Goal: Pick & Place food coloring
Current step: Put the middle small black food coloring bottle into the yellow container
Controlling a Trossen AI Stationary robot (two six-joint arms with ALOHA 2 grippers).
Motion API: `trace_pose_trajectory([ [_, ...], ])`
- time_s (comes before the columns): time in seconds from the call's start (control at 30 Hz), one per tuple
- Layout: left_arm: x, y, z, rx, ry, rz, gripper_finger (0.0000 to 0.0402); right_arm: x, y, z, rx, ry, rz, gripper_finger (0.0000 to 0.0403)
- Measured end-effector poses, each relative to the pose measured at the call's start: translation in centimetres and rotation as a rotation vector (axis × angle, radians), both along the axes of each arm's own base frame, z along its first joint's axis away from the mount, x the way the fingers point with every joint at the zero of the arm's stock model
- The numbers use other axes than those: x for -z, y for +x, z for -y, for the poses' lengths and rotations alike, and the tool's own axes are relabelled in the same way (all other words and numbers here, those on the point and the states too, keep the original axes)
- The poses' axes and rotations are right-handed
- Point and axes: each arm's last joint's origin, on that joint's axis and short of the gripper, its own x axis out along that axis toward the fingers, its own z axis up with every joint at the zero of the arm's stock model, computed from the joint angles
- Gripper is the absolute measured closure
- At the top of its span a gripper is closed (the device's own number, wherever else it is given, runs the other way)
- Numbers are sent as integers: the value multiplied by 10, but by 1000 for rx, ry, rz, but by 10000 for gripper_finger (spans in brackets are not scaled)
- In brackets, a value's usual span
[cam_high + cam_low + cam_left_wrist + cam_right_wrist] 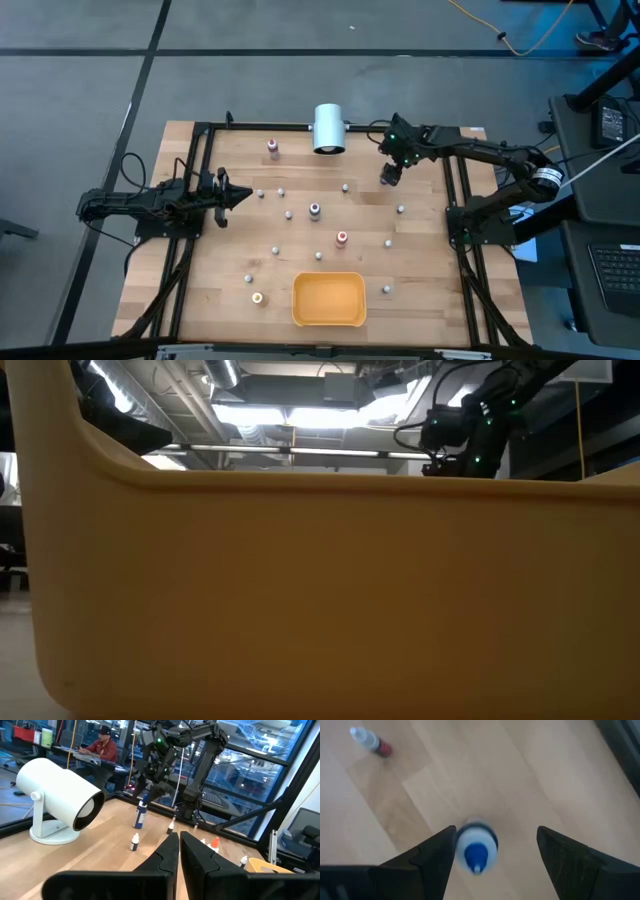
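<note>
Small food coloring bottles stand scattered on the wooden table [230,260]: a pink-topped one [272,147], a purple one [314,210], a red one [342,238], a yellow one [257,297] and several whitish ones. My right gripper [495,832] is open above a blue-topped bottle [476,851] near the table's far right. That bottle stands upright on its base [140,816] between the fingers, close to one of them. My left gripper [177,837] is shut and waits at the table's left [238,195]. My right gripper comes at the blue-topped bottle from above, pointing down, with one finger [442,851] right beside the bottle's cap and the other well apart. Whether that finger touches the bottle I cannot tell. The bottle stands on the table.
The orange tray [328,300] sits at the table's near edge, and its wall [320,590] fills the low view. A big white cylinder [328,128] on a stand lies at the far edge. A black frame runs along the table's left and right sides. A person sits in the room beyond.
</note>
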Motion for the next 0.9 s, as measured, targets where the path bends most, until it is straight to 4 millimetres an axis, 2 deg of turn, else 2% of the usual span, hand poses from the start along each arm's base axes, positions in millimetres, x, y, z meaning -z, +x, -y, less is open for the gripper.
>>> trace_pose_trajectory([
  [0.2,0,0,1,18,-4,1,386,-28,-21,-14,8,12,-15,124],
  [0.37,0,0,1,20,1,0,386,-56,-40,-28,44,-40,102,124],
  [0.47,0,0,1,19,3,-1,386,-64,-51,-42,48,-27,118,124],
  [0.6,2,0,1,19,3,-18,386,-58,-56,-61,37,55,103,124],
  [0.9,3,0,1,19,21,-31,386,-28,-50,-91,45,161,67,124],
])
